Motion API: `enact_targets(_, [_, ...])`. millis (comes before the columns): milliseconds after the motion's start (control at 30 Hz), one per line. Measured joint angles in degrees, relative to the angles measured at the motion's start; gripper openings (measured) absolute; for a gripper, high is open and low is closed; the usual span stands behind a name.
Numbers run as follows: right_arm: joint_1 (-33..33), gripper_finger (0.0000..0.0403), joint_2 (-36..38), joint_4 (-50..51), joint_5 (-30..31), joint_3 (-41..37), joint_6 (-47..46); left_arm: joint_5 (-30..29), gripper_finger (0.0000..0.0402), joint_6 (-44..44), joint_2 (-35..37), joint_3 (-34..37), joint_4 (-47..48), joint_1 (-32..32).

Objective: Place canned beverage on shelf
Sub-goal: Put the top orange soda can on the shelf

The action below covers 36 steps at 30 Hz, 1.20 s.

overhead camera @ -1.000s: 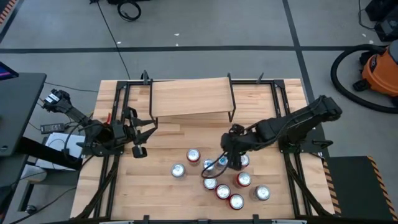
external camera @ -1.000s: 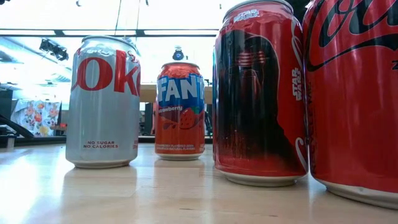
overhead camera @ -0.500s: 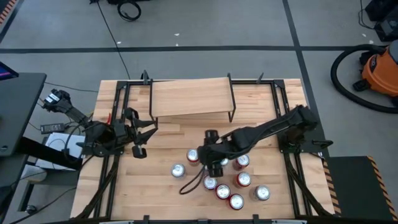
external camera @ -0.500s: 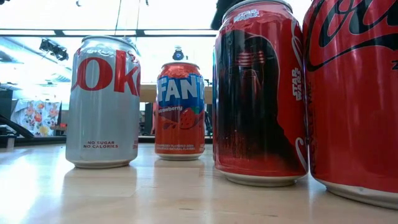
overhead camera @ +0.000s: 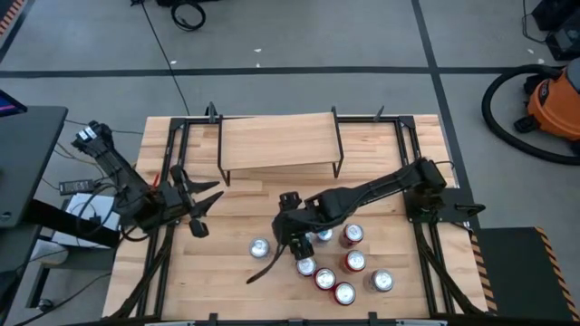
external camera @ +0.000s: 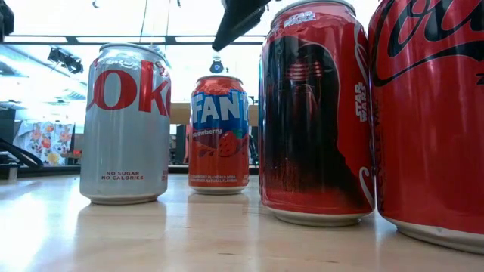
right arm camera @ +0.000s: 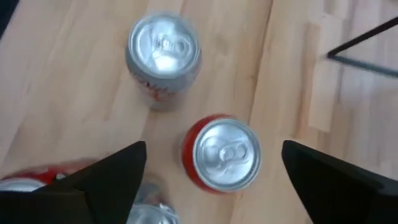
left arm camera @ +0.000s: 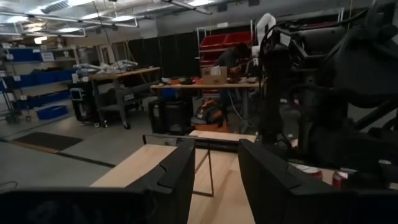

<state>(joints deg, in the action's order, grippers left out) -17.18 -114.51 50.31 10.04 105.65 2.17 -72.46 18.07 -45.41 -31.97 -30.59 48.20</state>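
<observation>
The shelf (overhead camera: 276, 140) is a light-wood board on thin black legs at the table's far side. Several cans stand upright on their bases near the front. My right gripper (overhead camera: 288, 228) is open and points down over a red Fanta can (right arm camera: 225, 155), with one finger on either side of it and clear of it. In the low view the can (external camera: 219, 132) stands under the gripper's dark tip (external camera: 238, 19). A silver Diet Coke can (right arm camera: 163, 53) stands beside it. My left gripper (overhead camera: 195, 197) is open and empty near the table's left edge.
More red and silver cans (overhead camera: 349, 263) stand in a cluster right of and in front of the right gripper. In the low view, two big red Coke cans (external camera: 314, 113) stand close to the camera. A black shelf leg (right arm camera: 367, 46) stands well away from the red can.
My right gripper has gone toward the table's left edge, from over the can cluster to above the red Fanta can, staying open. My left arm has changed its pose a little, and its gripper stays open near the left edge. No can has moved.
</observation>
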Motion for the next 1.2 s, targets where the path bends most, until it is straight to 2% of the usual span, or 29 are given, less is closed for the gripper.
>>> enact_targets(167, [1.45, 0.0395, -1.65, -2.80, -3.10, 0.00, 0.49, 0.00, 0.0133, -1.89, 0.03, 0.00, 0.50, -0.09])
enact_targets(467, [3.40, 0.0397, -4.37, -5.79, -2.77, 0.00, 1.44, 0.06, 0.0133, -2.30, 0.00, 0.00, 1.34, -0.11])
enact_targets(800, [4.49, 0.0396, -6.82, -2.88, -6.61, -0.20, 0.54, 0.02, 0.0133, -2.46, 0.04, 0.00, 1.47, -0.13])
enact_targets(967, [4.95, 0.0379, -7.75, -3.02, -7.06, -0.11, 0.44, 0.04, 0.0133, -2.46, 0.04, 0.00, 1.43, -0.13])
enact_targets(1200, [6.01, 0.0331, -8.23, -2.61, -6.95, -0.11, -0.91, 0.04, 0.0133, -2.46, 0.04, 0.00, 1.44, -0.13])
